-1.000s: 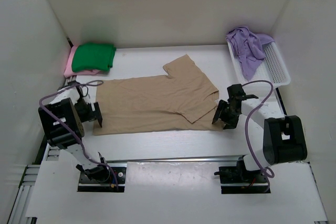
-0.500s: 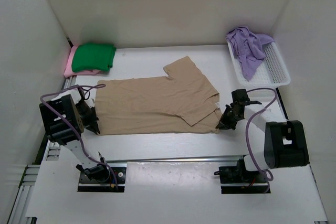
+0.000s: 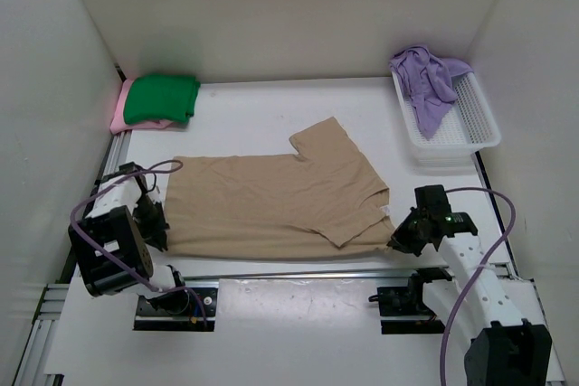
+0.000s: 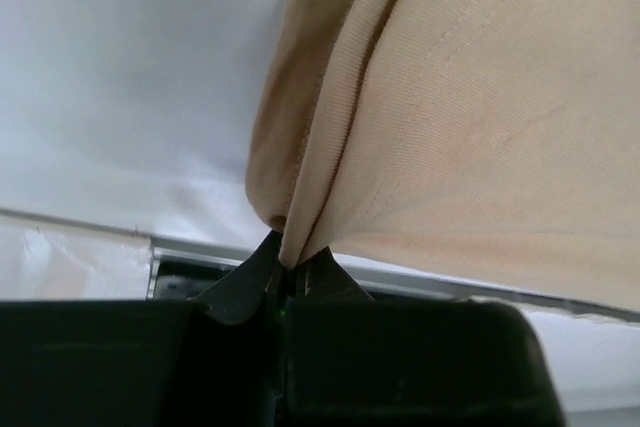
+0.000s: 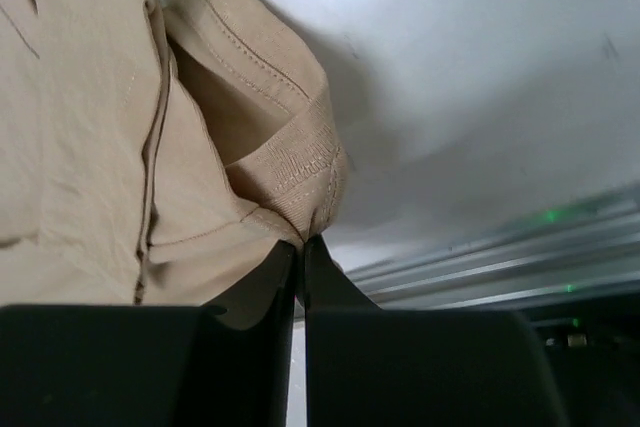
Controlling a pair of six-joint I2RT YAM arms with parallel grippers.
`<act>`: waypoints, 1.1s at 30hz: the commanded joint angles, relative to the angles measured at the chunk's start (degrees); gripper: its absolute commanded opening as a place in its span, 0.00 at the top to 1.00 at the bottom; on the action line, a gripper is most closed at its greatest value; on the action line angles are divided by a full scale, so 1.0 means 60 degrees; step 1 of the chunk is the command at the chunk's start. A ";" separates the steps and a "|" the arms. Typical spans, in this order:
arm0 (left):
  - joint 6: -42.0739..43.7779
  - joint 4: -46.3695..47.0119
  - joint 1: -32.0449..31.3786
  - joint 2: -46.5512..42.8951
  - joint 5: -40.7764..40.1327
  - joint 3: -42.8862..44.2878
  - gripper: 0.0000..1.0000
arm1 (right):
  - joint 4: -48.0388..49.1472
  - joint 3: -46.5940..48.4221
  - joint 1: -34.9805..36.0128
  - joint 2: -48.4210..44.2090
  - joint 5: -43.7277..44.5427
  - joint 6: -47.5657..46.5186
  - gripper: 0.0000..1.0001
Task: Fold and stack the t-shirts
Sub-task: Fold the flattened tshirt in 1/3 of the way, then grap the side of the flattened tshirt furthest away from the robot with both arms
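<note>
Noted: the tan t-shirt lies folded lengthwise on the counter, near-left of the white basket, its near corners pinched in the closed left fingers and right fingers, evidently to drag it toward the near edge.

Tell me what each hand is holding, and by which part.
Both hold the tan t-shirt. The left hand pinches the near corner of its left end; the right hand pinches a bunched fold at the near corner of its right end.

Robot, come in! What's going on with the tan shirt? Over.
Left jaws, right jaws shut on tan shirt, opposite ends. Folded lengthwise. Green shirt, lavender shirt, basket apart, far side.
</note>
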 commanded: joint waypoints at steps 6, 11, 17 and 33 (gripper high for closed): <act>0.0042 -0.0107 0.0028 -0.0903 -0.1606 -0.1180 0.85 | -0.1256 -0.0156 -0.0040 -0.0381 0.1322 0.1348 0.97; 0.0042 -0.0106 0.0028 -0.0904 -0.1868 -0.1181 0.36 | -0.1359 0.0223 -0.0040 -0.0497 0.1410 0.1451 0.39; 0.0042 0.0447 0.0584 -0.0904 -0.2179 0.1568 0.15 | 0.0774 0.2974 0.0048 0.0855 0.0957 -0.0713 0.28; 0.0042 0.2399 -0.0324 0.4177 0.0780 0.6054 0.12 | -0.0102 1.7173 0.1279 1.4938 0.0078 -0.1583 0.28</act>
